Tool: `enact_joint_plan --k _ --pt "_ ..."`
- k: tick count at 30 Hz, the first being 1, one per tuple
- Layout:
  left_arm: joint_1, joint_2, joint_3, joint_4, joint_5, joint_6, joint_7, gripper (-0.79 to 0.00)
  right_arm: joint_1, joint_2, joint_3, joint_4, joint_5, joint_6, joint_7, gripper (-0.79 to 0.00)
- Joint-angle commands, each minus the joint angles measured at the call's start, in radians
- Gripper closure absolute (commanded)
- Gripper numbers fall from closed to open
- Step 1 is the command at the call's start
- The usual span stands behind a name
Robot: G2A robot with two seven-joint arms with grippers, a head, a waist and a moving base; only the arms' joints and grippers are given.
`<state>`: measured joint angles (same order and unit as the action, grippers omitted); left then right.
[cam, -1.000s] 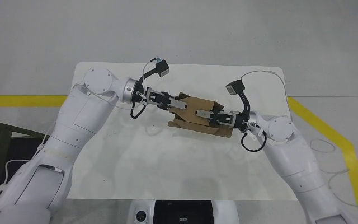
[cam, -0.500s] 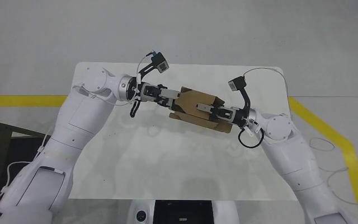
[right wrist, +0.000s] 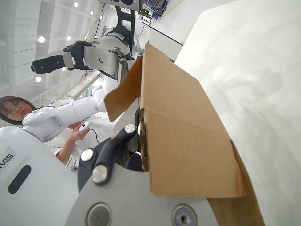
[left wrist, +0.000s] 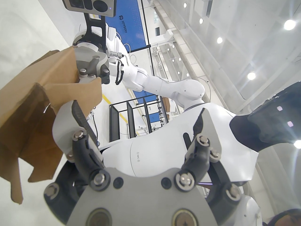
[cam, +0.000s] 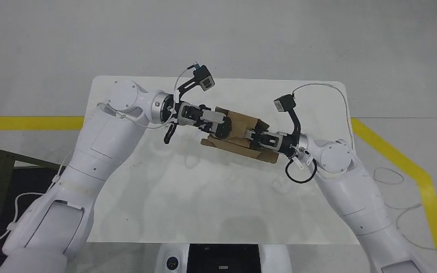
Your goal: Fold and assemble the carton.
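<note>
Jaws spread wide on the left gripper (cam: 220,125): presses one finger (left wrist: 81,118) flat against a loose flap of the carton (cam: 239,131) and holds the other (left wrist: 203,130) well apart, out in open air and clear of the cardboard. Jaws drawn together on the right gripper (cam: 255,140): pinches a cardboard wall at the carton's opposite end, with one finger (right wrist: 117,139) showing just beside the panel's raw edge and its partner hidden behind the board. As to the carton itself: spans the gap between the two grippers over the far-middle part of the white table (cam: 205,211), brown, only partly opened up, with flaps loose at both ends. Slants in the top view, with the left-arm end a little farther from the robot than the right-arm end. Held up in the air, well clear of the tabletop. Above the left gripper, a dark camera block (cam: 203,82) on a bracket; another above the right. Beyond the table, grey floor crossed by a yellow line (cam: 34,123) on both sides.
</note>
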<state>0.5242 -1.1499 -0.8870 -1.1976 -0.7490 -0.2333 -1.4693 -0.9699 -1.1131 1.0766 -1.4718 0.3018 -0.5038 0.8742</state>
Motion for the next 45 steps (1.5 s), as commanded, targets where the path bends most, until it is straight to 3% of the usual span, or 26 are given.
enact_joint_plan --k 1,12,30,45 --pt "-0.006 -0.003 0.005 0.002 0.011 -0.004 -0.002 -0.785 -0.005 0.0 0.001 -0.007 -0.002 0.0 -0.001 0.0" --pt "-0.015 -0.01 0.003 0.006 0.055 -0.02 0.0 -0.785 -0.026 0.005 0.032 -0.021 -0.004 0.009 -0.001 0.0" --pt "0.036 0.015 -0.094 0.007 0.097 -0.01 0.034 -0.785 -0.043 0.01 0.042 -0.025 0.026 -0.015 0.092 0.0" --pt "0.039 0.007 -0.079 -0.001 0.093 0.001 0.023 -0.785 -0.049 0.013 0.028 -0.041 0.039 -0.027 0.172 0.0"
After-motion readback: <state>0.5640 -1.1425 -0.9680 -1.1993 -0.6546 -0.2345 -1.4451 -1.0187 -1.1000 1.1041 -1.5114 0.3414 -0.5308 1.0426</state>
